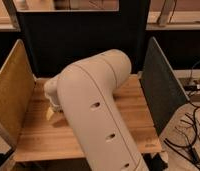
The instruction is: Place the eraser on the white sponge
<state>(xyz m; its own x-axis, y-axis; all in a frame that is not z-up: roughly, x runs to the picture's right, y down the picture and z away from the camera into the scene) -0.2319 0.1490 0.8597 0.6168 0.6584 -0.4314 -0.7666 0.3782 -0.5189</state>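
My big cream-coloured arm (95, 115) fills the middle of the camera view and covers most of the wooden table (40, 137). Its wrist end (53, 94) reaches down over the table's left part. The gripper sits below that wrist, almost wholly hidden behind the arm, with its jaws spread wide. A small pale cream bit (50, 114) shows just under the wrist; I cannot tell whether it is the eraser or part of the gripper. The white sponge is hidden from view.
A tan pegboard panel (10, 97) walls the table's left side, a dark panel (160, 85) the right, and a black panel (78, 40) the back. Cables (190, 135) lie on the floor at the right.
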